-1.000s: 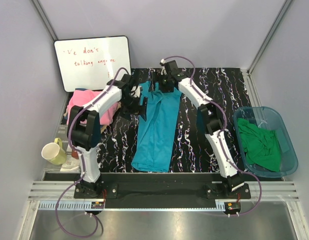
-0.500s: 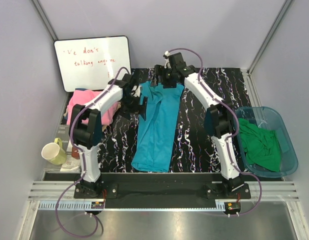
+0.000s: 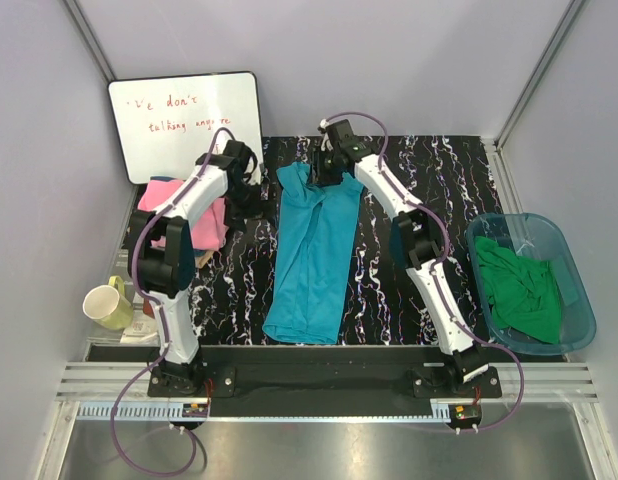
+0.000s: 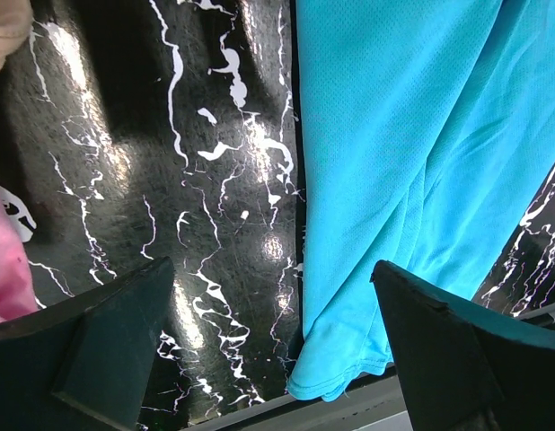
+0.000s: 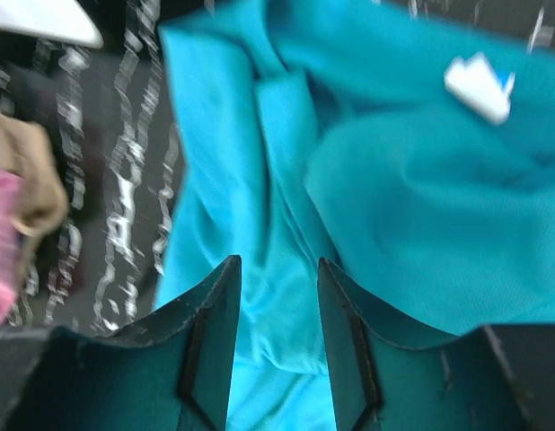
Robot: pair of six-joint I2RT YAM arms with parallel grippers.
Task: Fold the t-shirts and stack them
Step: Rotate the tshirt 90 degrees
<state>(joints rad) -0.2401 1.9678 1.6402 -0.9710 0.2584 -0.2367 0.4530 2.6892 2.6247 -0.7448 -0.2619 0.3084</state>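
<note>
Teal shirt [image 3: 311, 255]: lies lengthwise down the middle of the black marbled table [image 3: 409, 230], folded long and narrow, with its near end toward the arm bases and its far end bunched in loose folds. Carries a white tag [image 5: 480, 76] at that far end.

Right gripper [image 5: 273, 332]: sits directly over the bunched far end, fingers [image 5: 206, 359] drawn close with only a narrow gap and teal cloth showing through it. Cannot tell whether the cloth is pinched or merely lies below.

Left gripper [image 4: 273, 296]: hangs beside the shirt's left edge, fingers [image 4: 107, 341] spread wide. Frames bare table on one side and the cloth's edge and a hem corner on the other, touching neither.

Pink shirt [image 3: 161, 195]: rests folded at the table's left side, with tan cloth [image 5: 30, 180] just beside it.

Green shirt [image 3: 524, 290]: lies crumpled in the blue tub [image 3: 581, 310], right of the table.

Whiteboard [image 3: 184, 125]: leans at the far left.
</note>
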